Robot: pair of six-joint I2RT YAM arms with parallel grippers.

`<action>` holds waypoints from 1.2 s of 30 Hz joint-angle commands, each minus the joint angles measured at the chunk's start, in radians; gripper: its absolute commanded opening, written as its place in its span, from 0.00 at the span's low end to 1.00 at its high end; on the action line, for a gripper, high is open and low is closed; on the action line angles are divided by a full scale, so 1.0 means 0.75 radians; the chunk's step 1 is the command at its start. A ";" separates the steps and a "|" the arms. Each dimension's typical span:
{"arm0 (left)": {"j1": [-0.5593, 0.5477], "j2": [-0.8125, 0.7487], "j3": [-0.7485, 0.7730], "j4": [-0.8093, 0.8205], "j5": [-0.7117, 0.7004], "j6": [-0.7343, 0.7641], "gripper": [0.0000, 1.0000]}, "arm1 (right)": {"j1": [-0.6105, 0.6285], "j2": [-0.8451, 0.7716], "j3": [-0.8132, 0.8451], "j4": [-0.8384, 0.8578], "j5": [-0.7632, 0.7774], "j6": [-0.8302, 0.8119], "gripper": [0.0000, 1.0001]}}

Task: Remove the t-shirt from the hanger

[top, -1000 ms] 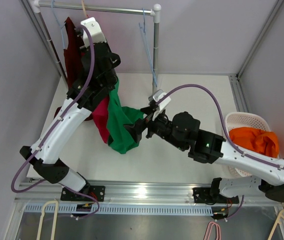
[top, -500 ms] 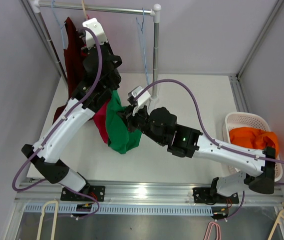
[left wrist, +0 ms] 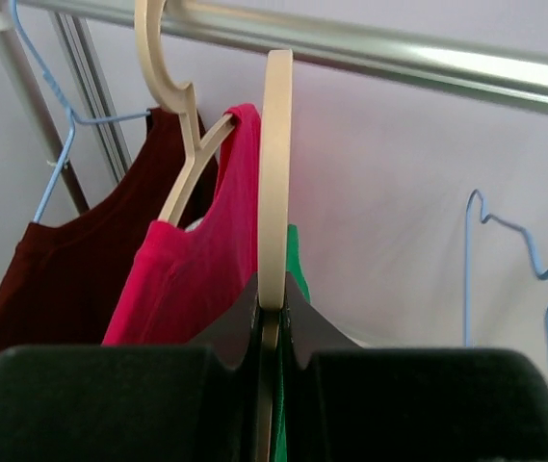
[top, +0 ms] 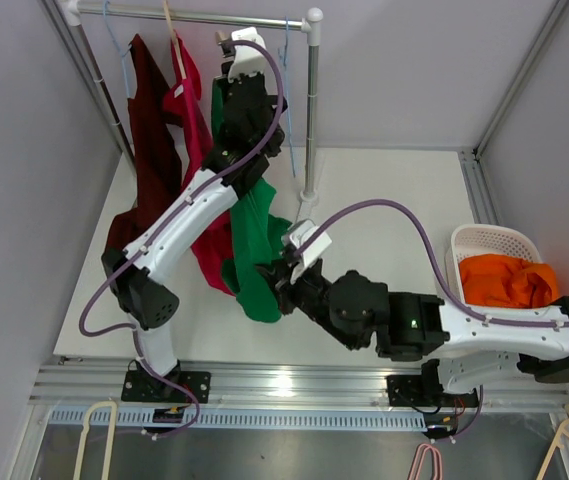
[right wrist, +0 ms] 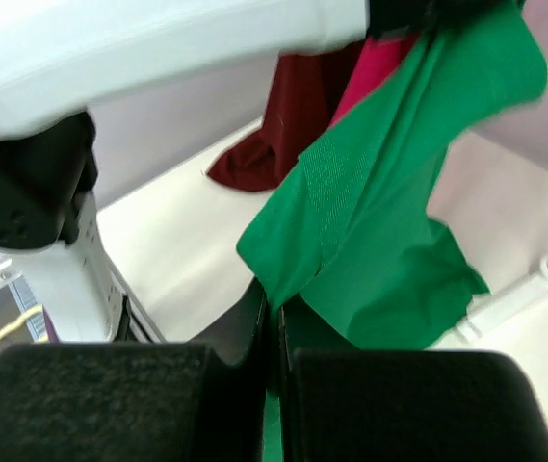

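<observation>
While left gripper [left wrist: 272, 304] pinches beige hanger [left wrist: 275, 173], right gripper [right wrist: 274, 314] clamps green t-shirt [right wrist: 389, 212]

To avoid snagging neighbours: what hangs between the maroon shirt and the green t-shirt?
A pink shirt hangs between the maroon shirt and the green t-shirt; the top and left wrist views show it.

Lab (robot workcell): aluminium framing [top: 294, 382], plain panel walls [top: 414, 70].

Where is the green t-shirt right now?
In the top view, the green t-shirt hangs left of centre, beside the pink t-shirt, its lower edge pinched by the right tool.
</observation>
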 commanded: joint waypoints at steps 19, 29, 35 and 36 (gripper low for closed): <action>0.059 -0.306 0.215 -0.732 0.560 -0.599 0.01 | -0.013 -0.158 -0.354 -0.136 0.228 0.347 0.00; 0.092 -0.753 -0.213 -0.722 0.761 -0.602 0.01 | -0.557 -0.013 -0.215 -0.136 -0.117 0.309 0.00; 0.112 -0.820 -0.170 -0.752 0.967 -0.610 0.01 | -0.734 0.107 -0.341 -0.273 -0.275 0.449 0.00; 0.121 -0.812 -0.147 -0.795 1.014 -0.644 0.01 | -0.766 0.122 -0.366 -0.279 -0.298 0.473 0.00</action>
